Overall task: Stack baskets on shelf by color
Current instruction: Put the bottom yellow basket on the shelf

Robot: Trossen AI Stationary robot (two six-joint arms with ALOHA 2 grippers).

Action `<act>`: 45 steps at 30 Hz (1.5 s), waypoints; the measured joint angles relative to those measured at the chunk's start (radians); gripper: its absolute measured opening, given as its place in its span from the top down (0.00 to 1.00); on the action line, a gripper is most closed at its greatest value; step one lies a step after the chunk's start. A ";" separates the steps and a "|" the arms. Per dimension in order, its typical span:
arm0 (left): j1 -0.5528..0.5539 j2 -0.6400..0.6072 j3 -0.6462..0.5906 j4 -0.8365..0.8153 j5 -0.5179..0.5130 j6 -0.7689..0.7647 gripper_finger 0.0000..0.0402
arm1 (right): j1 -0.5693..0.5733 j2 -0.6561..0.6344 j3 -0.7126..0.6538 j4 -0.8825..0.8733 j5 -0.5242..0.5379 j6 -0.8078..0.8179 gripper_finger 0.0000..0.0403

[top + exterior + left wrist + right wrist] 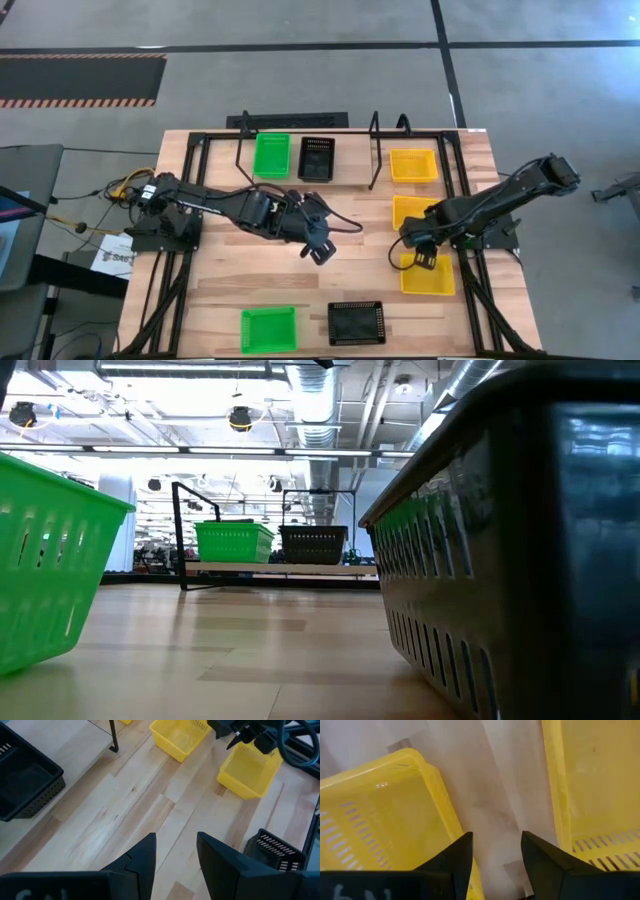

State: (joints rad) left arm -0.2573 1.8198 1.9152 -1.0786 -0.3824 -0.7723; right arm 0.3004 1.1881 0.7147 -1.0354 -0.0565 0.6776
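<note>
The shelf (340, 150) stands along the tabletop's (300, 275) far edge, its black wire legs showing at either end. On it sit a green basket (271, 155) toward the left end and a black basket (317, 158) just beside it; a yellow basket (413, 164) stands on the tabletop, to the right of the shelf.

On the tabletop itself, a second yellow basket (412, 210) lies near the right edge, just in front of the first, and a third yellow basket (428, 275) lies closer to the near edge on the same side. Along the near edge sit another green basket (268, 329), left of centre, and another black basket (356, 323), near the middle, apart from each other.

The right gripper (424, 258) hovers over the far rim of the third yellow basket, in the gap between the second and third yellow ones; its fingers (454, 859) are spread apart and hold nothing, with the bare wood showing between them.

The left gripper (320, 250) hangs over the open middle of the tabletop, well apart from any basket. Its fingers (142, 857) are parted and empty.
</note>
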 joint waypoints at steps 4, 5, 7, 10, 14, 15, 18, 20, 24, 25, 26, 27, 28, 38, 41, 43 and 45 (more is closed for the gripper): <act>0.007 0.000 0.000 0.001 0.000 -0.023 0.68 | 0.000 -0.059 0.003 0.007 -0.017 -0.007 0.54; 0.009 0.000 0.000 0.001 -0.001 -0.027 0.68 | 0.000 -0.073 0.003 0.010 -0.026 -0.009 0.54; 0.011 0.000 0.000 0.001 -0.002 -0.036 0.68 | 0.002 -0.098 0.003 0.022 -0.055 -0.009 0.55; 0.016 0.000 0.000 0.000 -0.003 -0.046 0.68 | 0.025 -0.134 0.003 0.043 -0.081 -0.026 0.55; 0.016 0.000 0.000 0.001 -0.003 -0.053 0.68 | 0.067 -0.151 -0.008 0.085 -0.099 -0.055 0.55; 0.017 0.000 0.000 0.002 -0.003 -0.053 0.68 | 0.077 -0.150 -0.015 0.094 -0.100 -0.058 0.55; 0.017 0.000 0.000 0.007 -0.003 -0.053 0.68 | 0.103 -0.139 -0.040 0.097 -0.099 -0.060 0.55; 0.017 0.000 0.000 0.013 -0.003 -0.053 0.68 | 0.115 -0.132 -0.061 0.106 -0.098 -0.061 0.56; 0.017 0.000 0.000 0.027 -0.003 -0.045 0.68 | 0.132 -0.119 -0.106 0.124 -0.097 -0.059 0.56; 0.017 0.000 0.000 0.030 -0.003 -0.044 0.68 | 0.133 -0.120 -0.113 0.125 -0.096 -0.059 0.56; 0.017 0.000 0.000 0.032 -0.003 -0.044 0.68 | 0.133 -0.119 -0.121 0.138 -0.096 -0.058 0.56; 0.017 0.000 0.000 0.034 -0.003 -0.044 0.68 | 0.131 -0.115 -0.127 0.152 -0.096 -0.058 0.56; 0.017 0.000 0.000 0.036 -0.003 -0.043 0.68 | 0.129 -0.114 -0.135 0.165 -0.096 -0.058 0.56; 0.017 0.000 0.000 0.044 -0.023 -0.045 0.68 | 0.129 -0.115 -0.179 0.207 -0.088 -0.031 0.69; 0.017 0.000 0.000 0.045 -0.040 -0.046 0.68 | 0.129 -0.115 -0.179 0.207 -0.083 -0.031 0.83; 0.017 0.000 0.000 0.045 -0.050 -0.045 0.68 | 0.129 -0.115 -0.179 0.208 -0.074 -0.031 0.94; 0.019 0.000 0.000 0.045 -0.066 -0.035 0.68 | 0.129 -0.115 -0.179 0.212 -0.050 -0.024 0.96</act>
State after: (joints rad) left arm -0.2388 1.8194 1.9156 -1.0340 -0.4486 -0.8078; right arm 0.4297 1.0733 0.5362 -0.8230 -0.1062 0.6539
